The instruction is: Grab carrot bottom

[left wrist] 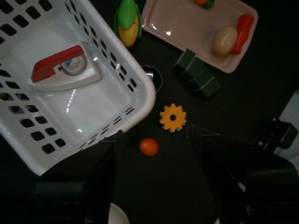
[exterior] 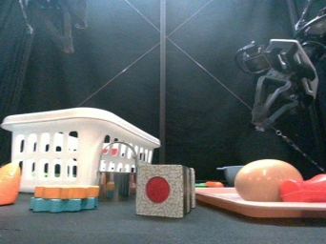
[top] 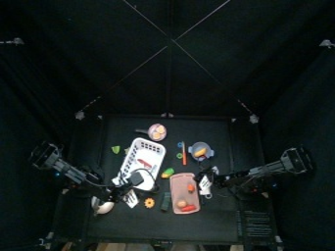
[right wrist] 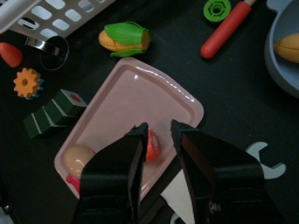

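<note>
The left gripper (left wrist: 158, 171) hangs with its fingers spread wide and nothing between them, just beyond the white basket (left wrist: 47, 122); the carrot bottom (left wrist: 242, 31) lies far ahead of those fingertips. The piece rests on the black table, beside the orange gear; the right gripper's fingers stand narrowly apart and grip nothing. It is probably a light, stiff, smooth plastic piece, best pinched across its thicker middle. It is in view, though its finer shape is unclear.
</note>
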